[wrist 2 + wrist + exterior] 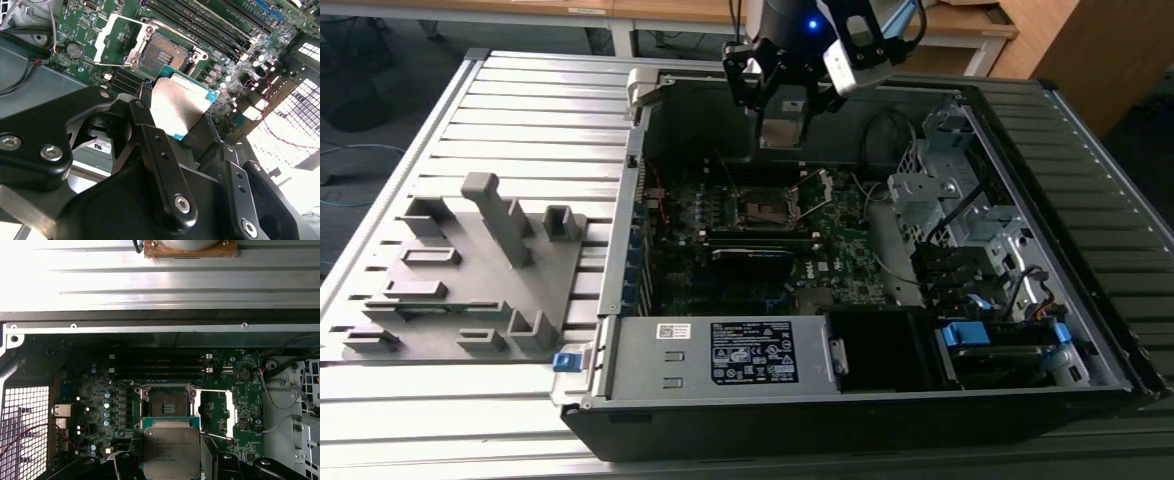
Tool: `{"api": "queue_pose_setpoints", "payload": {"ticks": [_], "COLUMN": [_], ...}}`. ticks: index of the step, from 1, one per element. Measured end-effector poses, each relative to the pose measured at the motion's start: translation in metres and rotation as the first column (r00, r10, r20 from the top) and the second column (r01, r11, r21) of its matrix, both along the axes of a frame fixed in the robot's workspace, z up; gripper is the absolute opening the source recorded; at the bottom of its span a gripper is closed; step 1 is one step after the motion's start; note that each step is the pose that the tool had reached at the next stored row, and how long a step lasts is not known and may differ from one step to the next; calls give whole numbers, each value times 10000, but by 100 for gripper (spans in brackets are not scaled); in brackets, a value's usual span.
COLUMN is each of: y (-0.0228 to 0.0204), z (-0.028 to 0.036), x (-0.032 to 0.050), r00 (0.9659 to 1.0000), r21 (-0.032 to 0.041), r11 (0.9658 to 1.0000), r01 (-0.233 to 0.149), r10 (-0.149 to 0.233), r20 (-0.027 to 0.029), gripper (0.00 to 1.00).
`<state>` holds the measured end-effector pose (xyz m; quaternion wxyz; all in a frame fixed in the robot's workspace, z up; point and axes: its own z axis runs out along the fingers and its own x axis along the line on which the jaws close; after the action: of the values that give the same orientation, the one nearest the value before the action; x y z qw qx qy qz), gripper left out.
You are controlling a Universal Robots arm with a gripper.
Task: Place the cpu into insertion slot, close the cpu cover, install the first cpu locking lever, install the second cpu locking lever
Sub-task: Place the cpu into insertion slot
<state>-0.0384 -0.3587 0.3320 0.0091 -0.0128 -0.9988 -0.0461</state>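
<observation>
Nearest in the exterior view: one ribbed metal table [480,420] carrying one open computer case [854,410], insides facing up. On the table, just beside the case on the exterior view's left: one grey moulded fixture [467,270] with upright posts.

Case contents, near end: one power supply [720,350] with a label on top. A bay with a blue-tabbed part [963,333] sits beside it toward the exterior view's right.

Mid case: one green motherboard [720,250] lying flat. One silvery drive cage [934,190] stands on the exterior view's right.

On the board: one cpu socket [166,402], contact field exposed. One cpu cover [216,412] is swung open and lies out to one side of the socket. One thin wire lever [217,436] slants just beside it. One coin battery [243,373] sits near the cover. Past the socket is a bank of long dark memory slots [155,367], four as far as I can count.

Farthest: the gripper [781,122] hangs over the far end of the case. Its fingers are part open, clamped on opposite edges of the one cpu [182,100], which has a dull grey face and a green rim. The cpu is held in the air above the board, not seated. In the first wrist view its edge overlaps the socket's nearer side.
</observation>
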Motion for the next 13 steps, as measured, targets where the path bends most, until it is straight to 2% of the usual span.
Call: {"api": "queue_pose_setpoints", "payload": {"ticks": [6,13], "y": [0,0], "z": [-15,-80], "x": [0,0], "r00": [10000,10000], "r21": [2,5], "r11": [10000,10000], "r01": [0,0], "r10": [0,0], "r20": [1,0], "gripper": [54,54]}}
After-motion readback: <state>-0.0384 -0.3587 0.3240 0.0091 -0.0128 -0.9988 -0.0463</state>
